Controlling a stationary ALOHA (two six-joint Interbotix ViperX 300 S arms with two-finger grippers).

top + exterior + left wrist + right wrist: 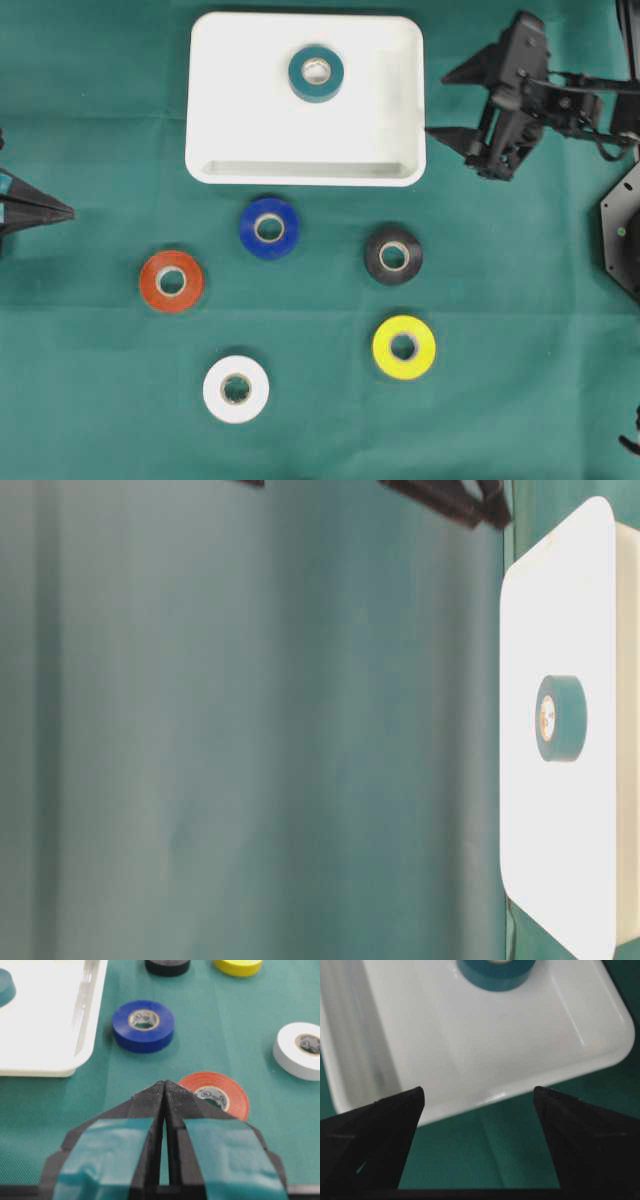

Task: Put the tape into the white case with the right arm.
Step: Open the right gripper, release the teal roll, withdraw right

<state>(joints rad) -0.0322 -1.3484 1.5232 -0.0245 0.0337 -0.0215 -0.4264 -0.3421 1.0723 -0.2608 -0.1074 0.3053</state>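
Note:
A teal tape roll lies flat inside the white case at the back of the table. My right gripper hovers just off the case's right edge, open and empty, with green cloth between its fingers. Five more tape rolls lie on the cloth in front of the case: blue, black, red, yellow and white. My left gripper rests shut and empty at the left edge, pointing toward the red roll.
Green cloth covers the table. A black piece of equipment sits at the right edge. The case lies to the far left in the left wrist view.

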